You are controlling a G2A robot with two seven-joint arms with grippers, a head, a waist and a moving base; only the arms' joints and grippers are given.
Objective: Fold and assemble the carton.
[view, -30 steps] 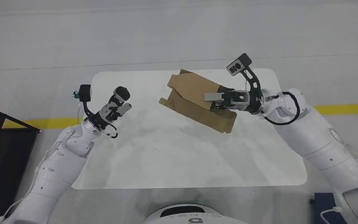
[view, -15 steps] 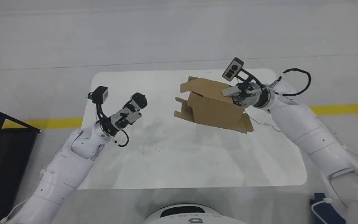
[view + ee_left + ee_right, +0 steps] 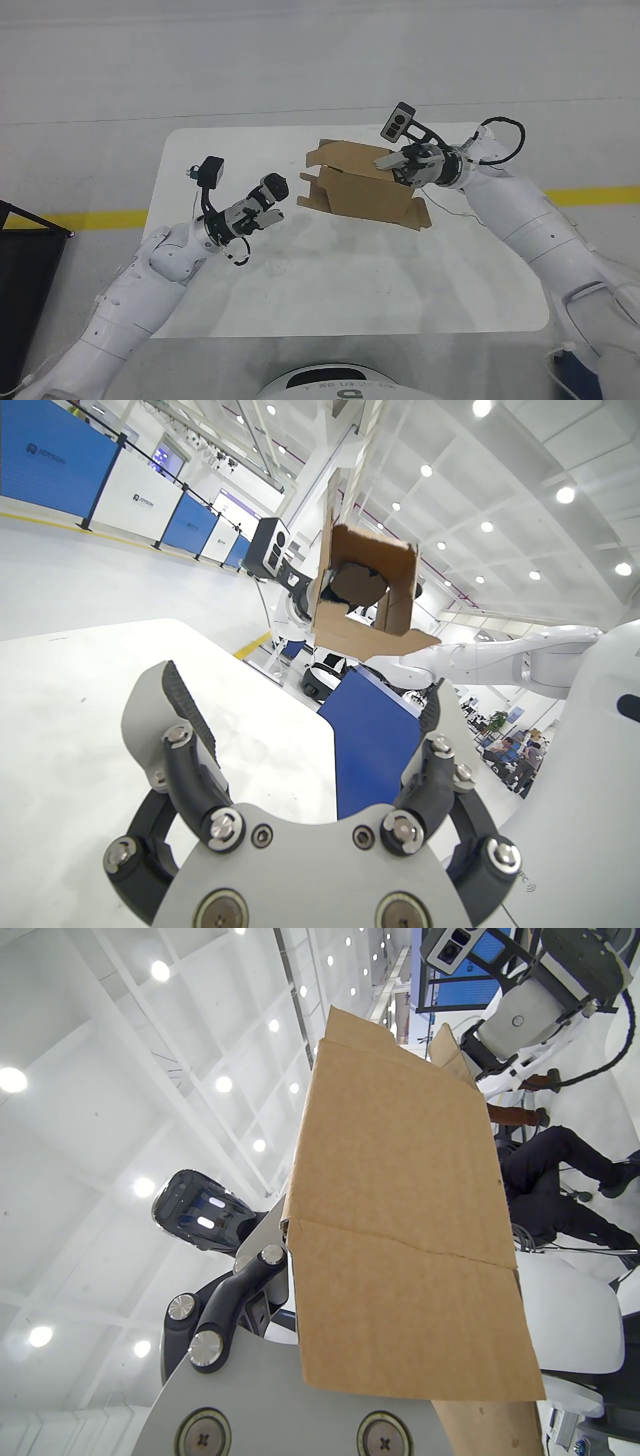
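Step in hand, as I read it: get a second grip on the carton so the end flaps can be folded in. Nearest the robot, the left arm (image 3: 165, 265) stretches high over the bench (image 3: 350, 290) with its wrist tipped up. The left jaws are spread wide, empty, and aimed at the carton's open end.

Just past them, over the far half of the bench, is the carton (image 3: 365, 190). It's popped into a rough tube with loose flaps (image 3: 320, 157) sticking out, and it looks lifted off the surface to me.

Farthest out, the right arm (image 3: 520, 215) bends in from the side, right jaws pinching the carton's top panel.

My take: hold that pinch firm, bring the left jaws onto one flap near its crease, and fold along the score rather than shoving the wall.
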